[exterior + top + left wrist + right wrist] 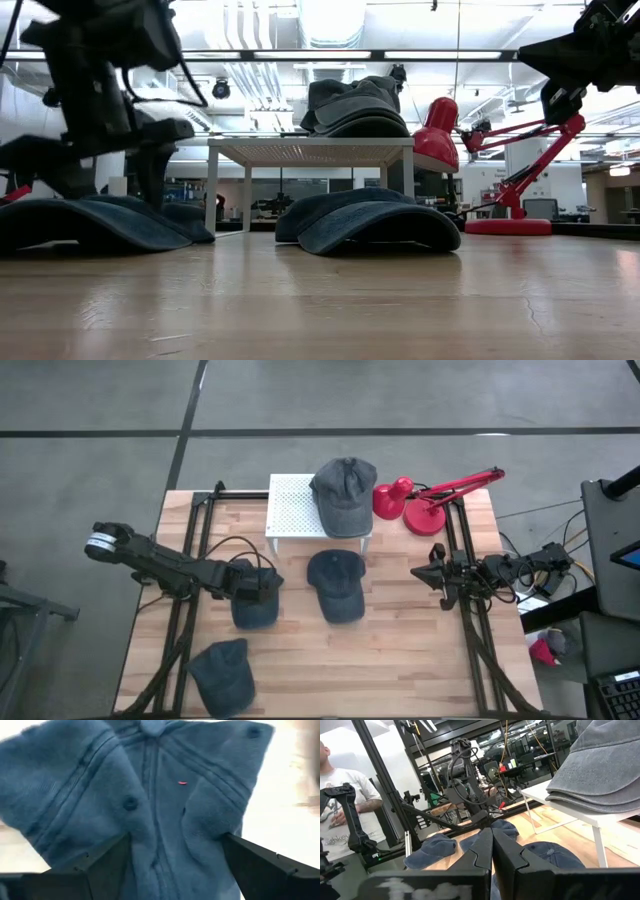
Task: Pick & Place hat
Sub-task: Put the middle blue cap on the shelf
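A blue hat (255, 610) lies crown up on the wooden table at the left. My left gripper (262, 588) points steeply down over it, open. In the left wrist view the fingers (107, 862) stand on either side of the hat's crown (170, 810). A second blue hat (335, 585) lies at the table's middle, and a third (222, 675) lies near the front left corner. A stack of grey hats (345, 492) rests on a white perforated stand (290, 510) at the back. My right gripper (438, 575) waits at the right side, shut and level. My left gripper comes at the hat's crown (165, 850) from above, slanting down, with one open finger on each side of a raised ridge of cloth. I cannot tell whether the fingertips touch the cloth. The hat lies on the table.
A red desk lamp (420, 505) stands at the back right beside the stand. Black frame rails (190, 580) run along both table sides. Bare wood (400, 670) lies at the front right. A person (340, 795) shows in the room beyond the table's left side.
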Controlling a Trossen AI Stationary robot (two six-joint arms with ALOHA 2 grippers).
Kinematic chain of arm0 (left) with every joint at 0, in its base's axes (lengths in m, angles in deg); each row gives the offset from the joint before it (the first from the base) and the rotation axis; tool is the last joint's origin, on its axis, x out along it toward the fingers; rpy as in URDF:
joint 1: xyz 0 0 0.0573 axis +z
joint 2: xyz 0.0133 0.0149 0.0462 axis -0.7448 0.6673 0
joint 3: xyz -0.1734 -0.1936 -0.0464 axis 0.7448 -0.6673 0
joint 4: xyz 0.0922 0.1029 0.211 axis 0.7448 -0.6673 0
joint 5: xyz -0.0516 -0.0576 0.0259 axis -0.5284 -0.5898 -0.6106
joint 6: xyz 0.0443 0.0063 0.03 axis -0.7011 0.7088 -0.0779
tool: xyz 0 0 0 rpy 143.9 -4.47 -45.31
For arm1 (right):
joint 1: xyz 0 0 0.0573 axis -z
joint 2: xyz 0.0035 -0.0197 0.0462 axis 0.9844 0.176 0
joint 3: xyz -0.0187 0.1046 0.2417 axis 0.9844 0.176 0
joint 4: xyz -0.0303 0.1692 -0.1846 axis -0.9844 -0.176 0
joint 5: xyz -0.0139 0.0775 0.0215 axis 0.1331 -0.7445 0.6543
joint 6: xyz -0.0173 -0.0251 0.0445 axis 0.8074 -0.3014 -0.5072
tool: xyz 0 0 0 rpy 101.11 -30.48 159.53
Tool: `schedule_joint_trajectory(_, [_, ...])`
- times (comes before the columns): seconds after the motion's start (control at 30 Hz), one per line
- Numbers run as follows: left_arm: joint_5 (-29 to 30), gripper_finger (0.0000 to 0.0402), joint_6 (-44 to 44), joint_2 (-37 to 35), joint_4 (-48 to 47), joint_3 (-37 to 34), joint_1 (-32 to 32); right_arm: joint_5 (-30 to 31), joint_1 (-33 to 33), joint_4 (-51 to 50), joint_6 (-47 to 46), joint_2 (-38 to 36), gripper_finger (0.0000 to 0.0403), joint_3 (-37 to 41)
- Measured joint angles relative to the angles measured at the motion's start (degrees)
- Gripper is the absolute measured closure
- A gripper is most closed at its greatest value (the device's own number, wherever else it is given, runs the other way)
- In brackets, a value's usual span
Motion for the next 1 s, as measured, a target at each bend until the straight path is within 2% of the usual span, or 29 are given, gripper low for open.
schedule_joint_trajectory(0.2, [0.26,0.0074,0.55,-0.12,6.37,-4.94,0.02,0.0,0.0,0.05,-0.01,-0.02,0.0394,0.0])
schedule_joint_trajectory(0.4, [0.29,0.009,2.67,-0.18,6.88,-6.04,0.04,0.0,0.0,0.17,-0.01,-0.01,0.0394,0.0])
schedule_joint_trajectory(0.53, [0.75,0.0138,2.9,-0.11,6.46,-6.11,0.04,0.0,0.0,0.33,-0.02,-0.02,0.0394,-0.01])
schedule_joint_trajectory(0.8, [3.54,0.0264,3.01,-0.03,6.97,-6.2,0.01,0.02,0.0,0.38,-0.02,-0.02,0.0394,-0.01])
schedule_joint_trajectory(1.0, [4.0,0.0336,2.82,-0.01,8.74,-6.26,0.02,0.0,-0.01,0.42,-0.44,-0.02,0.0394,-0.02])
